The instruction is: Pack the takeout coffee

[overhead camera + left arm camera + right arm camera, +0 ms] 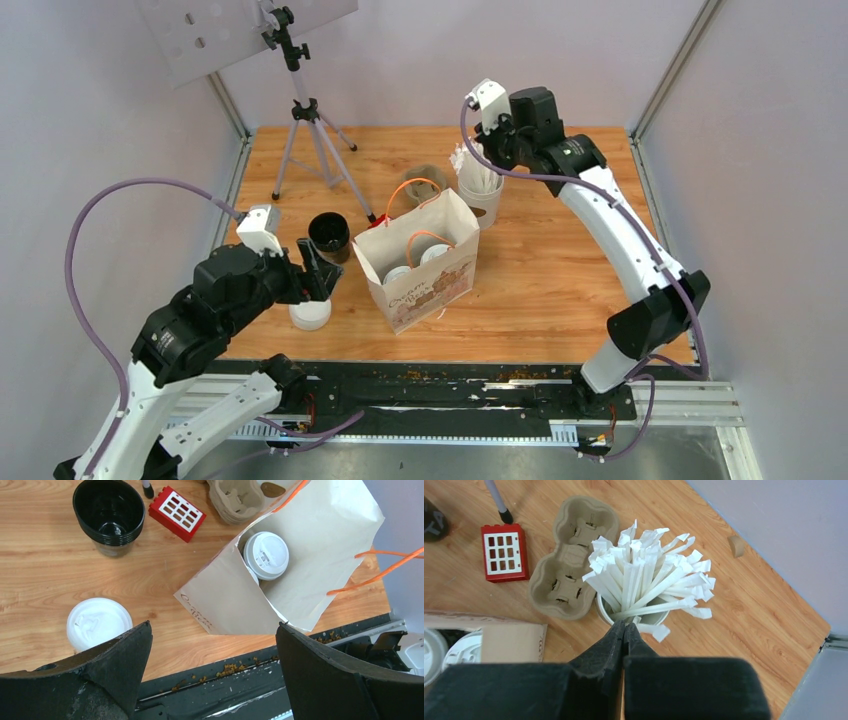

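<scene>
Two takeout coffee cups stand inside the open paper bag (pixel 440 282); only their white lids (pixel 397 273) (pixel 435 253) show. In the left wrist view one lid (pixel 265 555) shows in the bag (pixel 320 540). In the right wrist view the lids (pixel 464 650) peek out at the lower left. My left gripper (pixel 318 268) (pixel 214 626) is open and empty, left of the bag near the table's front edge. My right gripper (pixel 492 165) (pixel 624 625) is shut, its tips well above the rim of the white cup of paper-wrapped sticks (pixel 480 190) (pixel 644 580).
A stack of black cups (pixel 329 237) (pixel 109 515) and a white round lid (pixel 310 315) (pixel 97 622) sit left of the bag. A beige pulp tray (pixel 425 183) (pixel 569 565) and a red brick (pixel 177 513) (pixel 504 552) lie behind it. A tripod (pixel 305 130) stands at the back left.
</scene>
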Controlling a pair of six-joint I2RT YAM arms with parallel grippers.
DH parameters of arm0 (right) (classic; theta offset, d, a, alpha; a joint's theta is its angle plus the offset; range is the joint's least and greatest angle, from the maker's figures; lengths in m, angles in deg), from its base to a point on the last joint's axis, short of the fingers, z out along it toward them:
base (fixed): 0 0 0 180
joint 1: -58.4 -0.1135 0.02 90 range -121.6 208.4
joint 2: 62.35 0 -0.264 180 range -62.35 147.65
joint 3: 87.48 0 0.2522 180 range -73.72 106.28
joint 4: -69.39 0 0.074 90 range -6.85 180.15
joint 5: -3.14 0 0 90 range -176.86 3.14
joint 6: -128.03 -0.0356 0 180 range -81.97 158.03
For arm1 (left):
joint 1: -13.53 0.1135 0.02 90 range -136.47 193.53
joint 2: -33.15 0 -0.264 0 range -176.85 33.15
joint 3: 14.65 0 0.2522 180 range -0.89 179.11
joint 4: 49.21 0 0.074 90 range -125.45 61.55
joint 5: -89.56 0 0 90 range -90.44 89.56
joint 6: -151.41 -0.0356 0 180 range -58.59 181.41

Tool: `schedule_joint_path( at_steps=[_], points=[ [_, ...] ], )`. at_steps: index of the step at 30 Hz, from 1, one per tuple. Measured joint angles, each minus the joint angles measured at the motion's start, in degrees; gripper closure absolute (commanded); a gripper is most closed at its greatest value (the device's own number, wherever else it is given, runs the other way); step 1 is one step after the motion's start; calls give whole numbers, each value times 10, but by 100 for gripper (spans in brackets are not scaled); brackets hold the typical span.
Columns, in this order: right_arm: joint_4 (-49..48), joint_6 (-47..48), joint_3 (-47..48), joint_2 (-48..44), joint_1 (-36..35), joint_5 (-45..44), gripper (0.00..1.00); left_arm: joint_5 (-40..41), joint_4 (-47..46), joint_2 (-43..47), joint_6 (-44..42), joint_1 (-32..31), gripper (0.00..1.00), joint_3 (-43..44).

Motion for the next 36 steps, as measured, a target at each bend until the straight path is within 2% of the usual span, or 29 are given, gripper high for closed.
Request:
schedule_joint_path(
  at_steps=[11, 22, 36],
  points=[
    [36, -101, 32, -101, 0, 32, 100, -21, -28, 6, -14, 0, 0, -20],
    [-24, -160, -28, -253, 0, -4, 100, -28, -40, 14, -30, 0, 0, -30],
    [-21, -183, -39, -271, 0, 23, 100, -37, -45, 14, -41, 0, 0, -31]
  ],
)
